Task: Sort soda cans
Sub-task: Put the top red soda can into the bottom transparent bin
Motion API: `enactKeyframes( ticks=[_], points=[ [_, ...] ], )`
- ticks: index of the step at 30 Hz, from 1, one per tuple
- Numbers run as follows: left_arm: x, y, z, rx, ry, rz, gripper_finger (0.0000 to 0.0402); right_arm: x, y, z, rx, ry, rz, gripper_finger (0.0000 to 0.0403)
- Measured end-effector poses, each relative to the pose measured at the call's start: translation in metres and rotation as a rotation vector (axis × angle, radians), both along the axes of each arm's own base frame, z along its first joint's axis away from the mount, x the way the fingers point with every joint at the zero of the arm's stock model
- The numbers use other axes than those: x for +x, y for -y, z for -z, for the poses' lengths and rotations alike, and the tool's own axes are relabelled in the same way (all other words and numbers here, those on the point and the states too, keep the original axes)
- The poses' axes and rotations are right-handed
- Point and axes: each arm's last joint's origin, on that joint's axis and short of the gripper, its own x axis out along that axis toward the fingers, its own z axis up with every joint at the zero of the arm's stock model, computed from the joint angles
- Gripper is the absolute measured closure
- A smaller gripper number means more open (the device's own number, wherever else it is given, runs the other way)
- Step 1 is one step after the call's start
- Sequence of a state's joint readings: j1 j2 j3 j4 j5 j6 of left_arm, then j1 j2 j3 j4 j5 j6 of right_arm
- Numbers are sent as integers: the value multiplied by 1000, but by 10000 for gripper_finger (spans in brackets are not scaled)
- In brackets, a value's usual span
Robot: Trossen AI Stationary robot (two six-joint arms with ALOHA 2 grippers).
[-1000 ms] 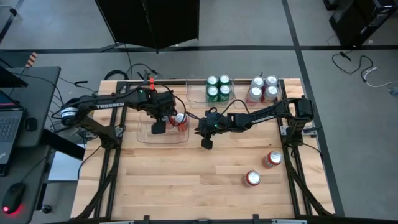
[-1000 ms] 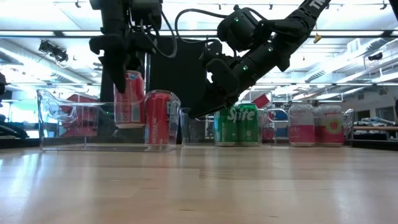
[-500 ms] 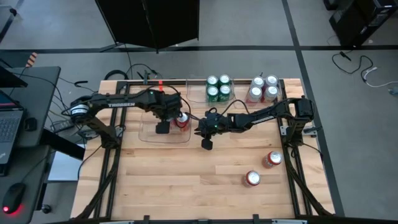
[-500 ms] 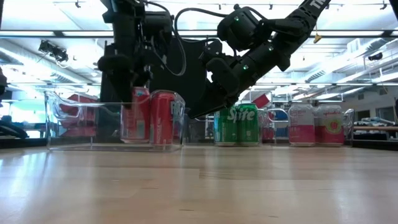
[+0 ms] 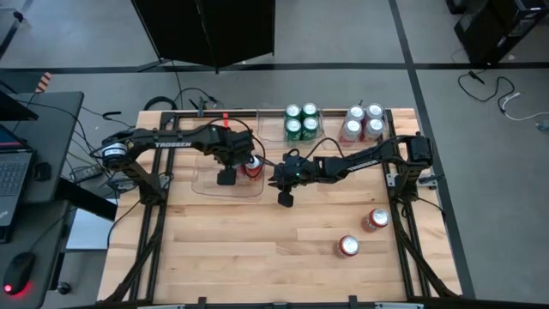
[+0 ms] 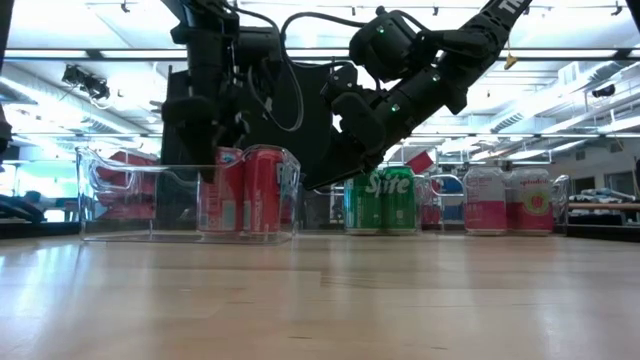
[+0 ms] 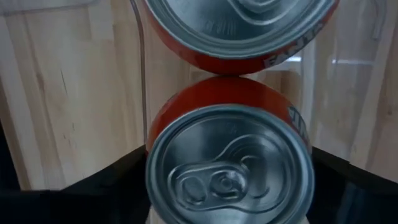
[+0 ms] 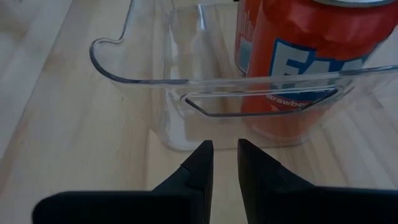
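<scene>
— Wooden table [image 5: 257,249]: two red cans [image 5: 348,246] loose at four o'clock; left gripper [image 5: 233,168] spread around a red can [image 6: 222,190] in the clear bin [image 6: 130,205].
— Right gripper [image 5: 284,194], nearly pinched, waits nearby. Lift straight up, I'd say.

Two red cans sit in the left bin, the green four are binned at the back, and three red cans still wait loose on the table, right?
Not quite: only two red cans wait loose on the table, as the high view shows. The rest stands.
</scene>
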State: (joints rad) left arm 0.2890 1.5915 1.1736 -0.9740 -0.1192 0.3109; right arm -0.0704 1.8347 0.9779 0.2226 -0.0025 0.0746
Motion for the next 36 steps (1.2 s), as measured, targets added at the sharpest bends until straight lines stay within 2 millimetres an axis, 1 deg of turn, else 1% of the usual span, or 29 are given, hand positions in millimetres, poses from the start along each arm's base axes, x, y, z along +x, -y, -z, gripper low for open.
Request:
enactKeyframes(
  ticks=[4, 6, 10, 16, 22, 29, 33, 36],
  points=[
    [-2, 0, 1, 4, -23, -1, 27, 0, 0, 0, 0, 1, 0, 342],
    [-2, 0, 1, 3, -32, -5, 13, 0, 0, 0, 0, 1, 0, 343],
    [-3, 0, -3, 21, -50, -13, 19, 0, 0, 0, 0, 1, 0, 342],
    [-6, 0, -16, 24, -88, -59, 22, 0, 0, 0, -3, 1, -3, 342],
    [-13, 3, -27, 26, -68, -65, 22, 1, 2, -1, -18, 17, -7, 341],
    [-27, 8, -53, 30, 66, -101, 22, 5, 18, -4, -28, 92, 32, 358],
    [-41, 14, -66, 8, 238, -110, 22, 5, 26, -6, -25, 112, 57, 381],
    [-51, 18, -65, -23, 375, -112, 21, 5, 30, -6, -28, 127, 65, 398]
  ],
)
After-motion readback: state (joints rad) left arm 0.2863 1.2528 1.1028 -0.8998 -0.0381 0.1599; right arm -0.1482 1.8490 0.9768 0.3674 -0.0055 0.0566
